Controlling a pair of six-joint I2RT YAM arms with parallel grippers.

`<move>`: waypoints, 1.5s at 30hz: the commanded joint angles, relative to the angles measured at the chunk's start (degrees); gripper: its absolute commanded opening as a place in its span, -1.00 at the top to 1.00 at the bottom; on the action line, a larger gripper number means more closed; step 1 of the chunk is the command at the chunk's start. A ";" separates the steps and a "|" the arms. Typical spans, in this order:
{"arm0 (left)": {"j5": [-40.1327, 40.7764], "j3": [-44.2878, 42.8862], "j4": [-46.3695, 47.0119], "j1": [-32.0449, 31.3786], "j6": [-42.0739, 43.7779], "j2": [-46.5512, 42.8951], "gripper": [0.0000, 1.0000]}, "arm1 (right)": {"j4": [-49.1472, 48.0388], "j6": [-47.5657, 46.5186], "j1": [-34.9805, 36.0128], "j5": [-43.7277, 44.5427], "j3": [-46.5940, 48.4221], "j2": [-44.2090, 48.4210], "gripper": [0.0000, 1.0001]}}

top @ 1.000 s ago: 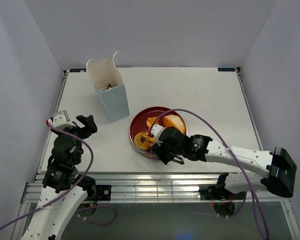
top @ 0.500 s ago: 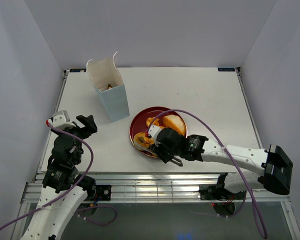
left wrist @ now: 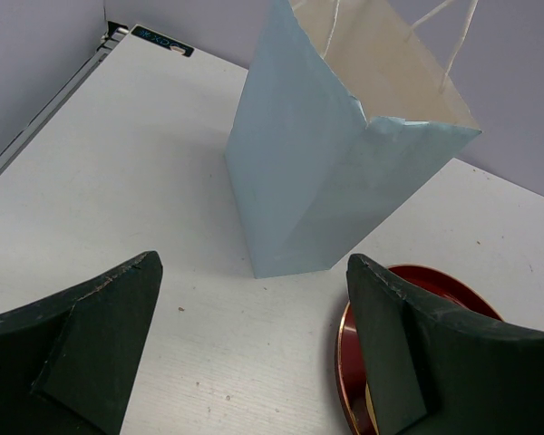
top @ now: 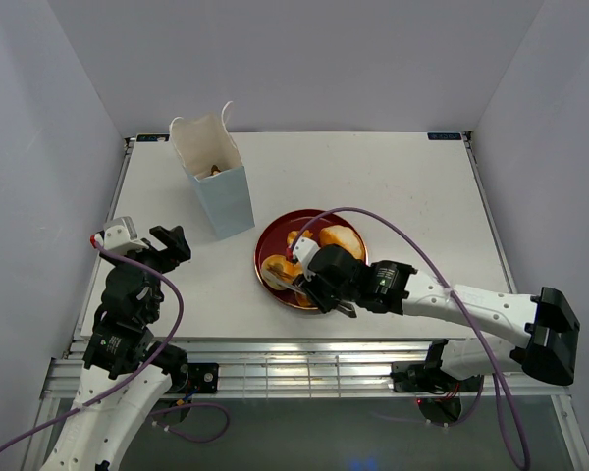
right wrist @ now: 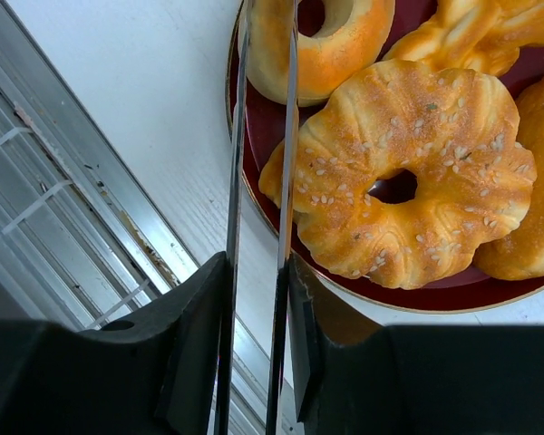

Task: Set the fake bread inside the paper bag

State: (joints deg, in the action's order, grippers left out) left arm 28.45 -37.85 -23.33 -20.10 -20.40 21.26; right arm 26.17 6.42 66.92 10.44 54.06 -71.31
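A dark red round plate [top: 274,242] near the front of the white desk [top: 393,186], long silver metal tongs [right wrist: 288,109] crossing its rim

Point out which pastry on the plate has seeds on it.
The twisted ring nearest the camera in the right wrist view: it alone is sprinkled with seeds. The smooth donut beyond it and the others on the red plate look bare.
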 commanded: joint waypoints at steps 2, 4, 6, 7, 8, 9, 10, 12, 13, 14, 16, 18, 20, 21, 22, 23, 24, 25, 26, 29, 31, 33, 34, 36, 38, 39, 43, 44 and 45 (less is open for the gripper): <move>-0.59 0.58 0.57 -0.21 0.36 -0.42 -0.86 | -1.39 0.26 0.41 1.52 3.68 3.28 0.42; -0.41 0.58 0.57 -0.21 0.36 -0.51 -0.86 | -1.65 0.35 0.41 1.52 3.94 3.89 0.42; -0.41 0.58 0.57 -0.21 0.28 -0.60 -0.86 | -1.74 0.44 0.41 1.69 4.56 4.95 0.42; -0.41 0.58 0.48 -0.21 0.28 -0.60 -0.86 | -1.91 0.44 0.50 1.69 4.73 5.30 0.42; -0.50 0.58 0.57 -0.21 0.28 -0.60 -0.86 | -2.09 0.53 0.41 1.78 4.82 6.17 0.42; -0.41 0.58 0.48 -0.21 0.36 -0.60 -0.86 | -2.35 0.62 0.41 1.95 5.08 6.70 0.43; -0.41 0.58 0.48 -0.21 0.28 -0.60 -0.86 | -2.44 0.79 0.41 2.30 5.17 7.14 0.45; -0.32 0.58 0.48 -0.21 0.28 -0.60 -0.86 | -2.62 0.88 0.41 2.57 5.35 8.37 0.46; -0.32 0.58 0.48 -0.21 0.28 -0.69 -0.86 | -3.05 0.97 0.41 2.48 5.44 8.81 0.45; -0.15 0.58 0.48 -0.21 0.28 -0.69 -0.86 | -3.41 1.32 0.41 2.48 5.44 9.51 0.46; -0.15 0.58 0.48 -0.21 0.28 -0.78 -0.86 | -4.28 1.50 0.41 1.52 5.70 9.78 0.45; -0.15 0.58 0.39 -0.12 0.28 -0.87 -0.86 | -4.11 1.58 0.41 1.25 6.49 9.61 0.46; -0.06 0.58 0.39 -0.21 0.28 -0.86 -0.86 | -3.68 1.50 0.41 1.08 8.06 9.43 0.46; -0.06 0.49 0.39 -0.21 0.28 -0.95 -0.86 | -3.67 1.15 0.41 0.82 8.77 9.35 0.47; 0.12 0.49 0.48 -0.21 0.28 -0.95 -0.86 | -3.67 0.97 0.41 0.03 9.39 9.26 0.47; 0.20 0.49 0.31 -0.12 0.19 -1.21 -0.86 | -3.59 0.79 0.41 -0.50 11.05 9.17 0.48; 0.47 0.58 0.30 -0.20 0.10 -1.22 -0.86 | -3.67 0.53 0.41 -1.03 11.93 9.00 0.48; 0.47 0.58 0.30 -0.21 0.10 -1.30 -0.86 | -3.76 0.09 0.41 -2.08 12.81 8.91 0.48; 0.56 0.58 0.30 -0.21 0.10 -1.48 -0.86 | -3.67 -0.09 0.41 -2.35 14.91 8.47 0.48; 0.65 0.58 0.30 -0.21 0.01 -1.31 -0.86 | -3.94 -1.58 0.41 -3.32 18.35 7.33 0.48; 0.64 0.58 0.30 -0.21 0.01 -1.13 -0.86 | -4.38 -2.80 0.41 -3.23 22.04 5.67 0.48; 0.73 0.40 0.22 -0.21 0.01 -0.95 -0.86 | -4.73 -3.60 0.41 -3.05 25.80 4.34 0.48; 0.65 0.58 0.22 -0.21 0.01 -0.95 -0.86 | -4.99 -3.86 0.41 -2.79 26.87 3.55 0.46; 0.82 0.58 0.22 -0.21 0.01 -1.04 -0.86 | -6.13 -5.00 0.41 -2.53 29.77 1.09 0.46; 0.91 0.58 0.30 -0.21 0.01 -1.13 -0.86 | -6.49 -5.80 0.32 -2.53 32.06 -2.16 0.43; 0.82 0.58 0.30 -0.21 0.01 -0.95 -0.86 | -6.49 -6.15 0.06 -2.44 33.46 -3.56 0.43; 0.73 0.58 0.30 -0.21 0.01 -0.60 -0.86 | -6.13 -9.14 -1.17 -2.00 42.06 -11.46 0.42; 0.56 0.58 0.30 -0.21 0.01 -0.60 -0.86 | -6.05 -9.31 -1.61 -2.09 43.48 -12.70 0.42; 0.56 0.58 0.30 -0.21 -0.07 -0.51 -0.86 | -5.96 -9.66 -2.57 -2.61 44.97 -13.93 0.42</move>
State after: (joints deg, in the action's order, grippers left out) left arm 28.77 -37.85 -23.33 -20.10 -20.43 20.25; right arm 23.55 -0.30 66.02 7.73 93.27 -82.87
